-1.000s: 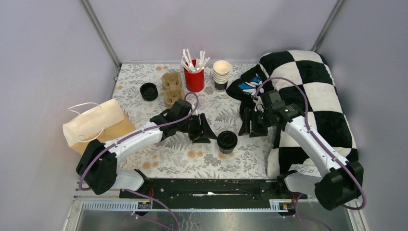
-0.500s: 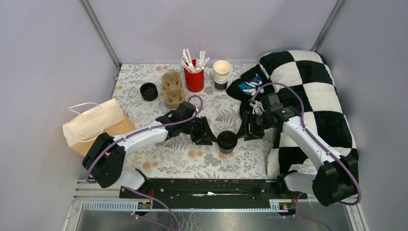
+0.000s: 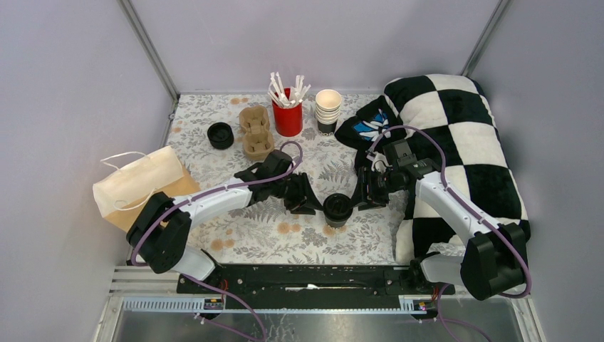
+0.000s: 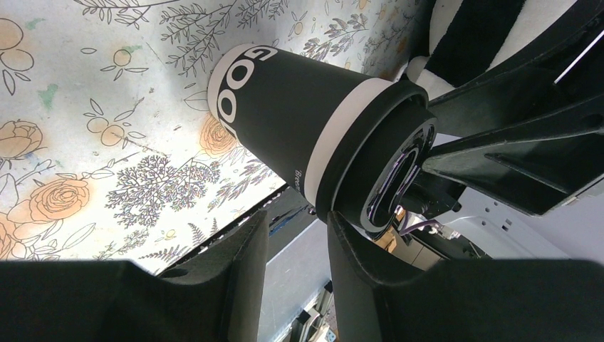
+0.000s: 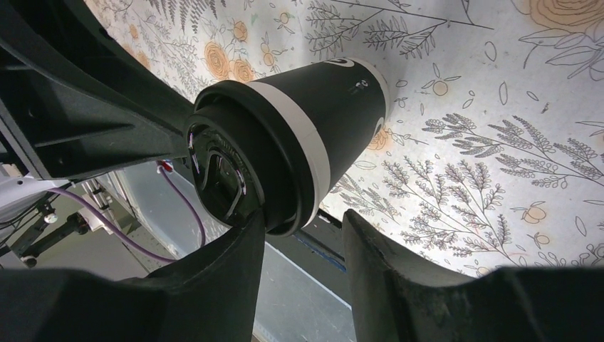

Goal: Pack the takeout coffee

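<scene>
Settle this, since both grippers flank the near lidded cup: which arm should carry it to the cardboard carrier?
Left, probably: the left gripper is beside the lidded cup, and the cardboard carrier stands on that arm's side.

Plain pale lilac walls (image 3: pixel 85 71) stand on three sides, with grey metal corner posts (image 3: pixel 149 50). The tabletop (image 3: pixel 249 242) wears a white cloth with flowers and leaves.

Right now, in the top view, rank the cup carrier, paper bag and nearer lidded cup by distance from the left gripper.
1. Lidded cup, right beside the left gripper.
2. Cup carrier, farther back, to the left.
3. Paper bag, far left edge.
</scene>
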Controlling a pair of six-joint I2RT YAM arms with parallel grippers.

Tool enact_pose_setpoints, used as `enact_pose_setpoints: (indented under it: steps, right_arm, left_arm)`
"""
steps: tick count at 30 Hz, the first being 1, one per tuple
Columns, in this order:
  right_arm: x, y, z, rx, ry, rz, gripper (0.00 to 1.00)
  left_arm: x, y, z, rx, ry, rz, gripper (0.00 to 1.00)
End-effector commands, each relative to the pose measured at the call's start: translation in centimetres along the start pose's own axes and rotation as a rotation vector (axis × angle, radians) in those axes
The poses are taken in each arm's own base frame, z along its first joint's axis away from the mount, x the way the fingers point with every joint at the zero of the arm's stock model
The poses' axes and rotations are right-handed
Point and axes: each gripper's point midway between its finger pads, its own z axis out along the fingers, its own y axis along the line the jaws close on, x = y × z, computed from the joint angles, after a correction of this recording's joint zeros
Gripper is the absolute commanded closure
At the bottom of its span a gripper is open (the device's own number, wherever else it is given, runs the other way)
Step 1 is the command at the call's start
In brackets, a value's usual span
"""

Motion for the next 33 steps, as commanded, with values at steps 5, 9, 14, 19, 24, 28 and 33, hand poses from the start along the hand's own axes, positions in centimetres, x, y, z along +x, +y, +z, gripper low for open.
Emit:
enact_pose_setpoints:
  steps: [5,9,14,19,24,28,33]
  right_arm:
    - [-1.0,0.2,-1.6,-0.003,-0.076,-0.012,0.45]
    - [-0.9,-0.1,-1.6,-0.001,-0.071,-0.001,0.43]
    - [-0.9,-0.3,-1.0,-0.01,-0.045,-0.003,0.46]
    - [-0.5,-0.5,-0.5,-0.023,-0.026,0.017,0.5]
    - [-0.1,-0.8,-0.2,-0.017,-0.018,0.022,0.52]
    - [0.1,-1.0,0.1,-0.022,-0.011,0.028,0.54]
    - [0.5,-1.6,0.5,-0.013,-0.002,0.037,0.55]
  left_arm:
    - [-1.0,-2.3,-0.8,0.051,-0.051,0.061,0.59]
    - [-1.3,-2.7,-0.5,0.053,-0.05,0.073,0.59]
    - [-1.5,-2.6,-0.1,0.048,-0.04,0.078,0.59]
    - [-1.5,-2.4,0.3,0.039,-0.031,0.077,0.59]
    - [-1.3,-2.3,0.6,0.037,-0.022,0.079,0.59]
    - [-1.1,-2.2,0.8,0.029,-0.014,0.078,0.6]
    - [-0.8,-1.3,1.2,-0.019,-0.01,0.085,0.61]
